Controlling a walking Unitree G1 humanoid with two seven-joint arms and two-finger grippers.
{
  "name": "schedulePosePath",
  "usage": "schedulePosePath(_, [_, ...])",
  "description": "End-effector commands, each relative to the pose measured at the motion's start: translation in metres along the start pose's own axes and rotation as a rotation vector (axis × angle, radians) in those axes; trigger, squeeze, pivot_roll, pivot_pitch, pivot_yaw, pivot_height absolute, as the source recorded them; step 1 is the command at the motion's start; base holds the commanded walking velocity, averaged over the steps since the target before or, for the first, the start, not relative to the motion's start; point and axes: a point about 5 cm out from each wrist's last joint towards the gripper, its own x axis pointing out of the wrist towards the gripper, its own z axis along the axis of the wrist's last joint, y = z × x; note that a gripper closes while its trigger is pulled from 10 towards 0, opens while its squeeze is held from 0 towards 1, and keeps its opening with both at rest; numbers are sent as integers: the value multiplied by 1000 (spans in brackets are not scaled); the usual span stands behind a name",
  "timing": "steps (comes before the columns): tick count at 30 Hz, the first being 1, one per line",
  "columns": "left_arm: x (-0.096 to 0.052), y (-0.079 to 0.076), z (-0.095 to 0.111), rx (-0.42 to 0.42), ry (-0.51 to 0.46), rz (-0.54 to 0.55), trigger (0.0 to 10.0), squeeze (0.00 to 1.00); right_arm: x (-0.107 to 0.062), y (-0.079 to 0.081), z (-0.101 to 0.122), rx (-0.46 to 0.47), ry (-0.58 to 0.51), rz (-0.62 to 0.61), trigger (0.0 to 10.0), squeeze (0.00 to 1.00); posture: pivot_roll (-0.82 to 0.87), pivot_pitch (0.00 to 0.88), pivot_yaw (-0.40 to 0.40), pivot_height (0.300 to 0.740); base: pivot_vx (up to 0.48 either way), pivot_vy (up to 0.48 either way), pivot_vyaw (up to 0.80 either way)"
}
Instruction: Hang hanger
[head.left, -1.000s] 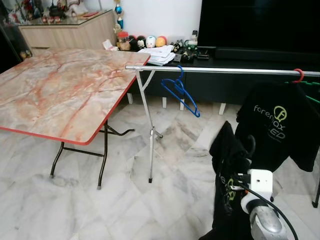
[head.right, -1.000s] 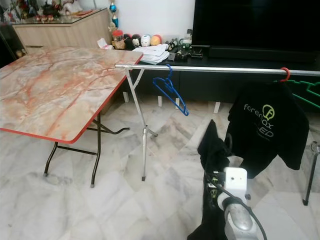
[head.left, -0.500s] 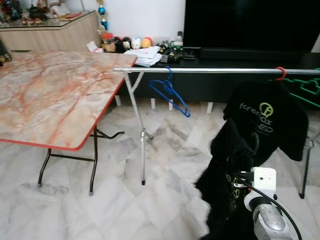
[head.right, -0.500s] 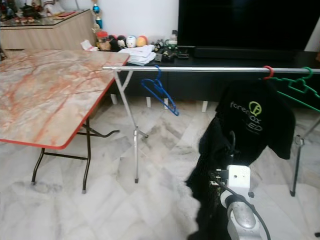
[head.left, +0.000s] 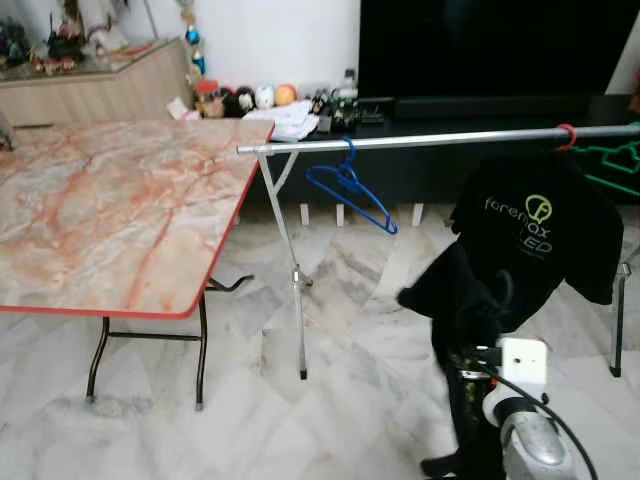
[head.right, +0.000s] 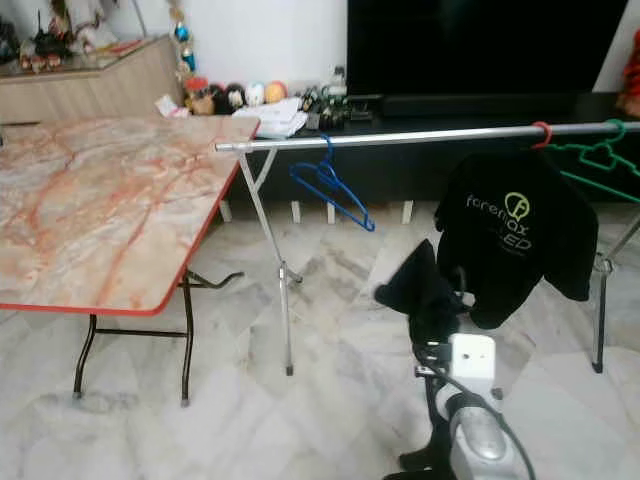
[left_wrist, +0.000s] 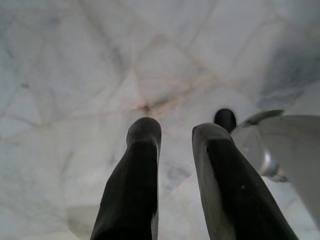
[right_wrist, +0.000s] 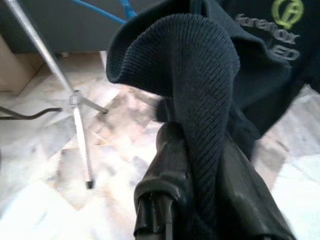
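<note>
Right gripper (right_wrist: 192, 150) low at front right, pinching a dark knit garment (right_wrist: 200, 75); fabric bunched up over and between the fingers (right_wrist: 167, 165) and draping down toward the floor. Hanger inside that garment mostly hidden, but its black hook shows above the bunch. White wrist housing (head.left: 523, 362) w/ a black cable just behind the bunch.

Left gripper (left_wrist: 175, 150) pointing down at marble floor (left_wrist: 100, 75), fingers slightly spread, nothing between them. A silver arm segment (left_wrist: 280, 145) alongside.

Silver clothes rail (head.left: 420, 141) running across mid-scene on a folding leg (head.left: 290, 260). Blue hanger (head.left: 352, 192) hooked on rail near its left end, bare. Further right, black T-shirt (head.left: 535, 230) w/ green-yellow logo (text reads "forenax", roughly) hanging from a red hook (head.left: 567, 131). Green hanger (head.right: 600, 160) on rail at far right, beside the red hook.

Marble-pattern folding table (head.left: 110, 210) w/ red edge to the left, its corner near the rail's left end. Behind: large black TV (head.left: 490, 45), dark low unit (head.left: 440, 105) w/ small toys and papers (head.left: 290, 120), wooden sideboard (head.left: 100, 90) at back left w/ ornaments on top.
</note>
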Motion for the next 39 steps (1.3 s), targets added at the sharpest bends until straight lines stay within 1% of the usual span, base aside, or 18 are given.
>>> schedulePosePath(1, [-4,3,-11,0,36,7,10000,0,3,7,12,-6,-50,27,10000,0,49,39,66,740,0,0,0])
schedulePosePath(13, [-4,3,-10,-7,27,0,10000,0,4,9,12,0,-52,29,10000,0,55,39,68,740,0,0,0])
schedulePosePath(39, [-4,4,-9,-8,26,3,10000,0,4,9,13,6,-56,21,10000,0,56,37,74,740,0,0,0])
